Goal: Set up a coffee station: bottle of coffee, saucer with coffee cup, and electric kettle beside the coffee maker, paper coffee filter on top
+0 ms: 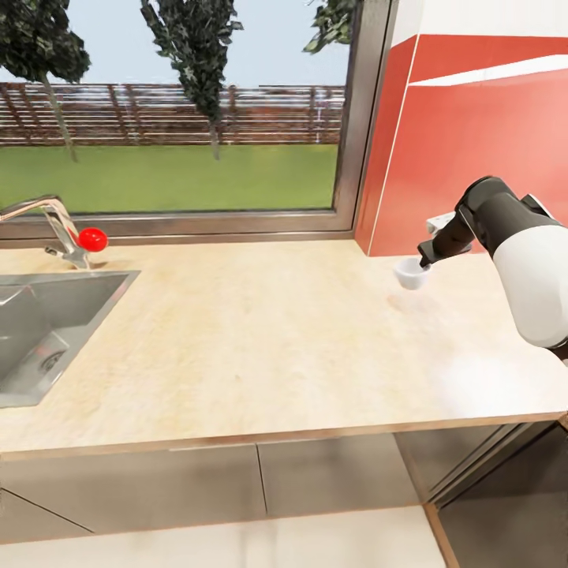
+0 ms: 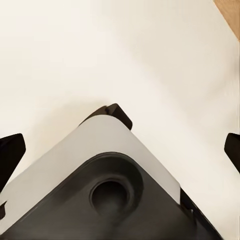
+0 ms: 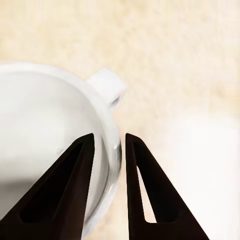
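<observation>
The small white coffee cup hangs a little above the kitchen countertop, near the red wall at the right. My right gripper is shut on its rim. In the right wrist view one dark finger sits inside the coffee cup and the other outside its wall, with the cup's handle pointing away over the countertop. My left gripper stands open with nothing between its fingertips, above a grey and black part of the robot's own body.
A steel sink is set into the slab at the left, with a faucet and a red ball behind it. A window runs along the back and a red wall panel stands at the right. Grey cabinet fronts lie below.
</observation>
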You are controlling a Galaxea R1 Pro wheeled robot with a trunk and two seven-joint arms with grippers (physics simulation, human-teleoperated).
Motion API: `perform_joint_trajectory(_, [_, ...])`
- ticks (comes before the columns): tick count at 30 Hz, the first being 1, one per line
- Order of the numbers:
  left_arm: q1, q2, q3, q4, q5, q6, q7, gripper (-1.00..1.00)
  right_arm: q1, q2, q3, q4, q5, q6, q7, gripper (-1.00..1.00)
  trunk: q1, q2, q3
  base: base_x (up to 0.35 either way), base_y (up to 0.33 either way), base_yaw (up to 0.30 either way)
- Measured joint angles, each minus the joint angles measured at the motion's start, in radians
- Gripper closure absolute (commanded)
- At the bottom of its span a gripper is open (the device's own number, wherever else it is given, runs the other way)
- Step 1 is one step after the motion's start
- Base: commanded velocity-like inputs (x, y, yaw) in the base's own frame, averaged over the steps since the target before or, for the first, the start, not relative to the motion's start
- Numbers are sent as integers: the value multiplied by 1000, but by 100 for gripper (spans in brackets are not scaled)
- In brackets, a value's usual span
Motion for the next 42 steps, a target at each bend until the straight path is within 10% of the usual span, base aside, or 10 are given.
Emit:
perform_joint_trajectory(3, [0,0,0,0,0,0,0,-100,0,0,-3,-4,-1,0,121,100,-12,21,9,0,0,0])
perform_joint_trajectory(20, [0,0,-1,0,0,-1,0,-100,24,1,12,-212,3,-1,323,100,-31,56,25,0,0,0])
perform_joint_trajectory(25, [0,0,-1,0,0,-1,0,-100,172,1,94,-526,4,4,364,100,-31,56,25,0,0,0])
perform_joint_trajectory(27, [0,0,-1,0,0,-2,0,-100,240,0,112,-688,6,7,482,100,-31,56,25,0,0,0])
perform_joint_trajectory(42, [0,0,0,0,0,-2,0,-100,266,-22,115,-751,28,1,630,100,-31,56,25,0,0,0])
